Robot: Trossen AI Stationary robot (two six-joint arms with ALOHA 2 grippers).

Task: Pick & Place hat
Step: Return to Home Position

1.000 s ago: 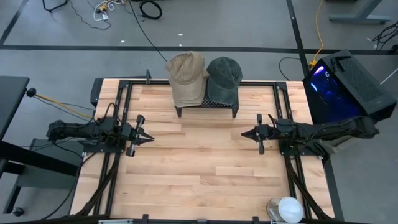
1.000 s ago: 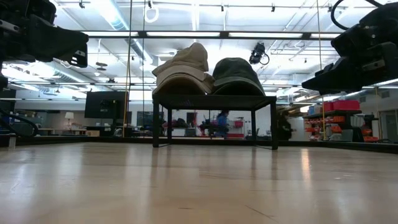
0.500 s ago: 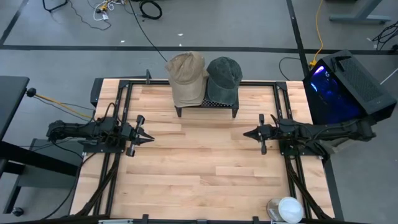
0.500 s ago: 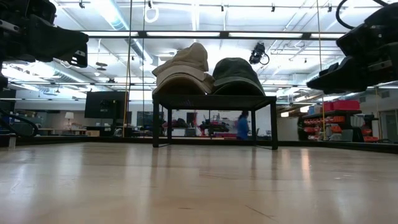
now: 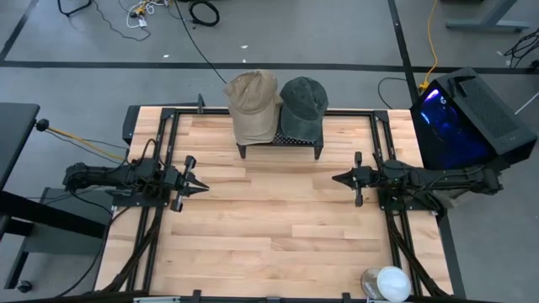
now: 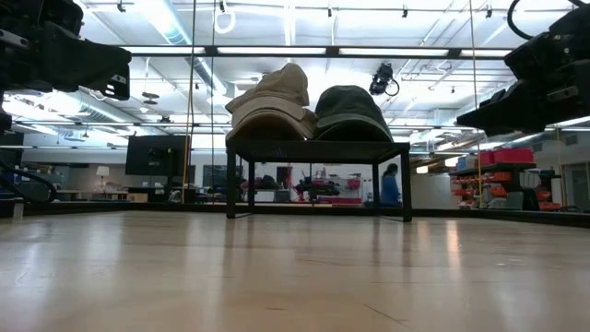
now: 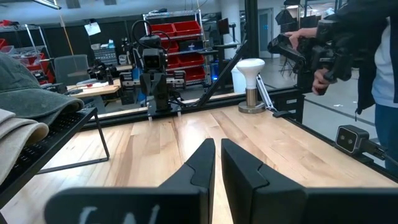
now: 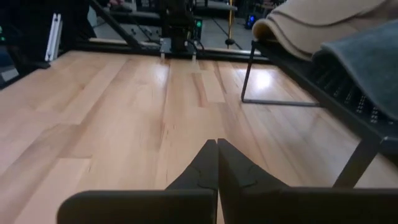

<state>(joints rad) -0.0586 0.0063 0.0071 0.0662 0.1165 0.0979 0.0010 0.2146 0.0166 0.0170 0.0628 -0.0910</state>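
table [image 5: 269, 240], far edge: shelf [image 5: 282, 143] holds brown caps [image 5: 251, 105], black cap [image 5: 303, 103]; left gripper [image 5: 204, 184], right gripper [image 5: 336, 178] well apart, jaws closed, empty

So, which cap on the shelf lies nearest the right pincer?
The dark grey-green cap; the tan caps beside it lie farther off.

Left cap pile [image 5: 252, 105] abuts right cap pile [image 5: 303, 104] on the shelf [image 5: 290, 142].
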